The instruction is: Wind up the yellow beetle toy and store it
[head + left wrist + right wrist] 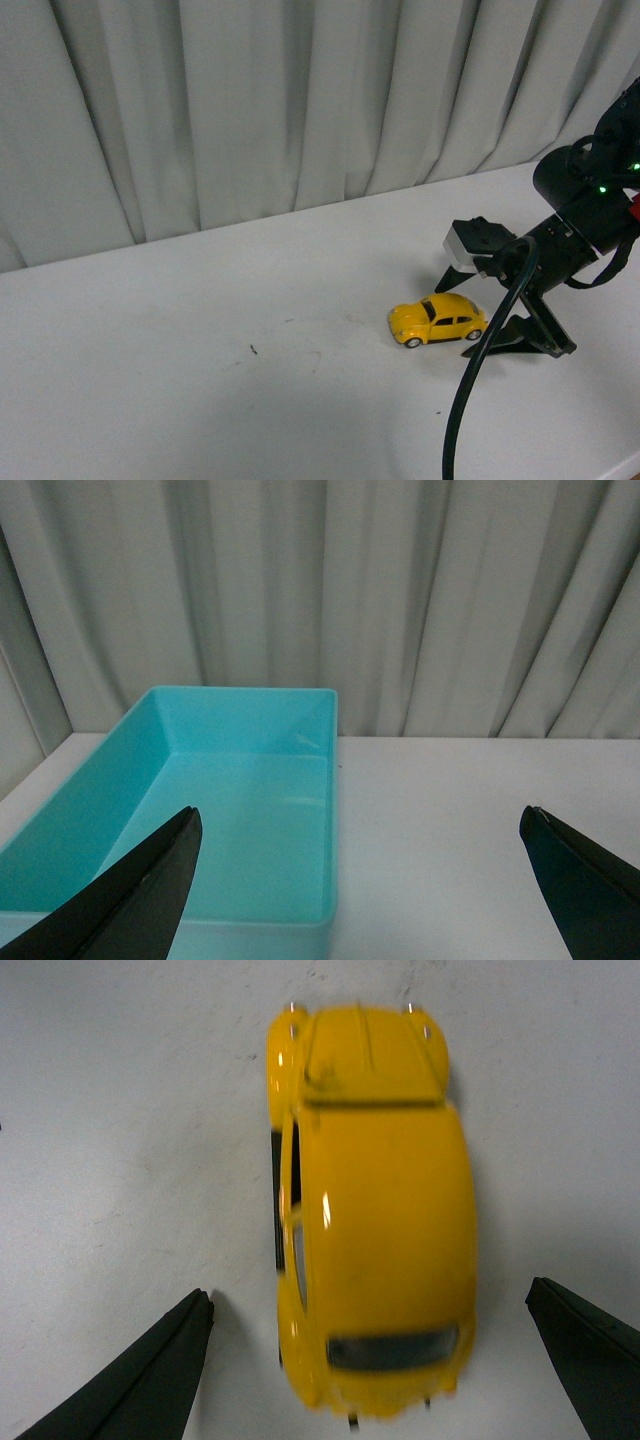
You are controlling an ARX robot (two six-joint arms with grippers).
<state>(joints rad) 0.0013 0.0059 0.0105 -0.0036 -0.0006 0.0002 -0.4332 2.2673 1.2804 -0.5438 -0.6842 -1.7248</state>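
Set for the grasp; winding not yet begun. Holding right fingers spread wide, yellow beetle toy on the desk between them, untouched. Next: close on its flanks, then drag back to wind. Left fingers likewise spread, teal bin ahead of them.

1. One small yellow rounded toy car showed, just one.
2. One turquoise rectangular plastic bin was there.
3. Two black grippers counted: left gripper, right gripper.
4. One white tabletop and one pale pleated curtain were there.
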